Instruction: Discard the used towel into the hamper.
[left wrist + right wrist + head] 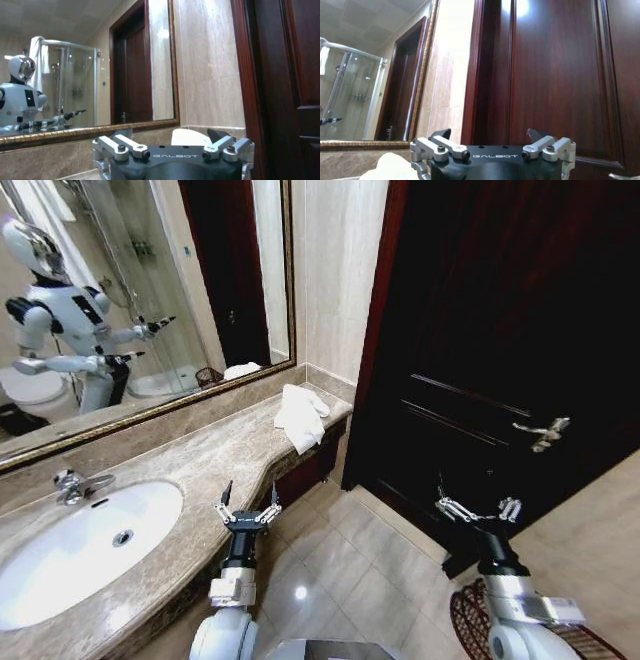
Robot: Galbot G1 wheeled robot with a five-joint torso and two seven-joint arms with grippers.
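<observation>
Head view: nearest, the dark open-weave wicker hamper [462, 612] is seen on the tiled floor at the robot's right, partly hidden behind the right arm. The right end effector [478, 508] is held above it before the dark wooden door [500, 330], fingers spread, nothing grasped. The left end effector [249, 502] is poised over the front edge of the marble bench [215, 455], likewise released and empty. An oval white sink [75, 550] with chrome tap [75, 485] is set in the bench. Farther off, the crumpled white towel [300, 417] lies at the bench's far end, below the gilt-framed mirror [150, 290].
</observation>
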